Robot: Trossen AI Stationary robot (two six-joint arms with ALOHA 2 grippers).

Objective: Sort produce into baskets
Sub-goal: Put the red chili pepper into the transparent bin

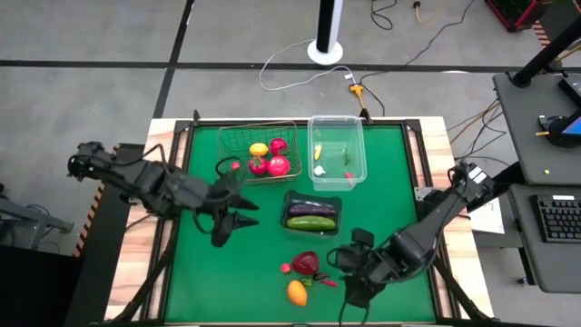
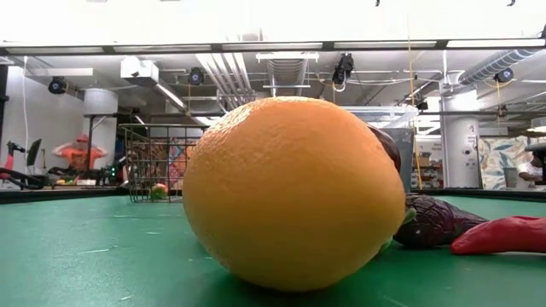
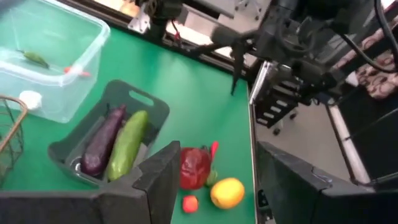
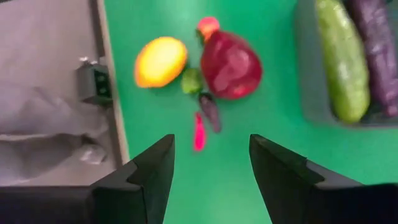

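While both arms hang over the green tabletop [image 1: 209, 272], counts run as below.
Baskets: 3, all at the far half. Wire basket [image 1: 238, 136], metal grid, rect.; clear plastic tub [image 1: 336, 127] just beside it; dark glossy tray [image 1: 313, 197] nearer the middle.
In wire basket: 1 yellow lemon [image 1: 259, 150], 4 red round ones [image 1: 279, 165].
In tub: 1 white garlic [image 1: 320, 170], 1 green chili [image 3: 35, 58], plus a few tiny bits, too small to tell.
In tray: 1 green cucumber [image 1: 310, 222], 1 purple eggplant [image 1: 313, 210], side by side, long and smooth.
Loose, near edge: 1 orange fruit [image 1: 297, 292], 1 dark-red round one [image 1: 306, 263], 1 small red ball [image 1: 285, 268], 1 red chili [image 4: 199, 132], 1 small green bit [image 4: 191, 81], 1 small dark piece [image 4: 210, 111].
Left gripper [image 1: 238, 218]: mid-tabletop, beside tray, jaws spread, holding nothing.
Right gripper [image 1: 342, 272]: near edge, just beside loose pile, jaws spread, holding nothing.
Surface: green felt-like mat, wood border.
Room: grey floor, cables, desk w/ keyboard [image 1: 556, 221].
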